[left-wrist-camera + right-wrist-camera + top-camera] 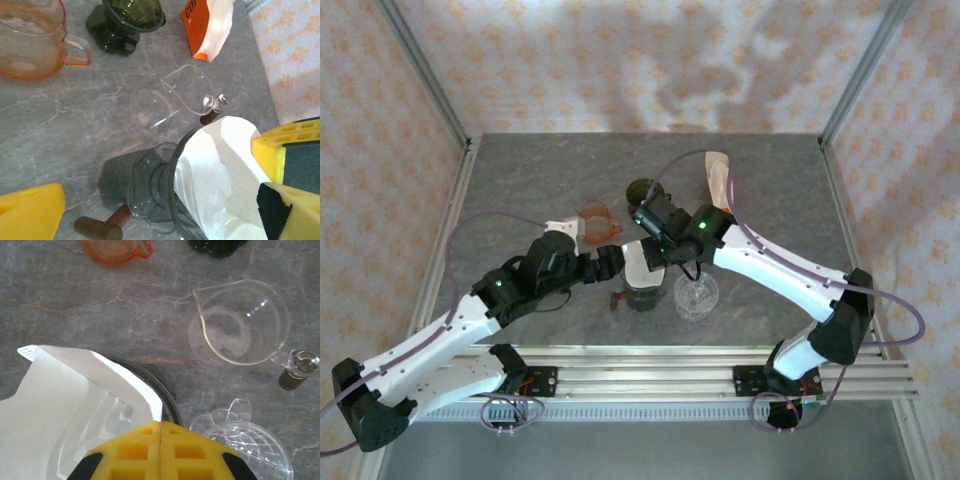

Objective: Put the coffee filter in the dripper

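The white coffee filter (75, 405) sits opened inside the dark glass dripper (150, 192), which stands mid-table and has a wooden handle (100, 227). From above, the filter (638, 265) shows between both grippers. My right gripper (160, 426) is shut, its yellow pads pressed together on the filter's upper right edge above the dripper's rim. My left gripper (610, 262) is open wide, straddling the dripper. One of its fingers (30, 212) stays well off to the left and the other (285, 165) is close beside the filter.
A clear glass server (240, 325) with a wooden knob (297, 371) stands right of the dripper. A clear plastic dripper (245, 442) is near it. An orange pitcher (30, 40), a dark green dripper (127, 22) and an orange filter pack (200, 25) lie farther back.
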### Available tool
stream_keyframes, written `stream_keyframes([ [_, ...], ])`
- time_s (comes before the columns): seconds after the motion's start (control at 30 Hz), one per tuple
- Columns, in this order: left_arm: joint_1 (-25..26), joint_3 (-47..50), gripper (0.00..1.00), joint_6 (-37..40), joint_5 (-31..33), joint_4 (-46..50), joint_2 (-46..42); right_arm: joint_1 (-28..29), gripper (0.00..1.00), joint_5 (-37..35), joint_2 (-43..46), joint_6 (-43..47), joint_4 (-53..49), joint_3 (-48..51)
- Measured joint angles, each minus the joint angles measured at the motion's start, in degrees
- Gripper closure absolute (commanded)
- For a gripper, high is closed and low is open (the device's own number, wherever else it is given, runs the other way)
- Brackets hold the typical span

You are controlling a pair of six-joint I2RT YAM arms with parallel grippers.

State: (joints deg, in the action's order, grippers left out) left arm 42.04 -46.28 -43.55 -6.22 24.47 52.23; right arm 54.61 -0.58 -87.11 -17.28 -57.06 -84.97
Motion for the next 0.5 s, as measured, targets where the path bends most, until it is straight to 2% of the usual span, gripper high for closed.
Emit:
stream_keyframes([
  [0.17, 2.0, -0.8, 0.04, 0.1, -0.2, -0.3, 3.5, 1.0, 1.00, -3.2, 0.0, 0.0, -0.3, -0.1],
  [0.43, 2.6, -0.9, 0.20, 0.6, 1.2, -0.2, 4.9, 1.2, 1.00, -4.4, -0.2, 0.0, -0.5, -0.2],
  [0.47, 2.6, -0.9, 0.22, 0.7, 1.4, -0.2, 4.9, 1.2, 0.94, -4.4, -0.3, 0.0, -0.5, -0.2],
  [0.5, 2.6, -0.9, 0.23, 0.7, 1.8, -0.1, 4.9, 1.2, 0.84, -4.4, -0.4, -0.1, -0.5, -0.2],
])
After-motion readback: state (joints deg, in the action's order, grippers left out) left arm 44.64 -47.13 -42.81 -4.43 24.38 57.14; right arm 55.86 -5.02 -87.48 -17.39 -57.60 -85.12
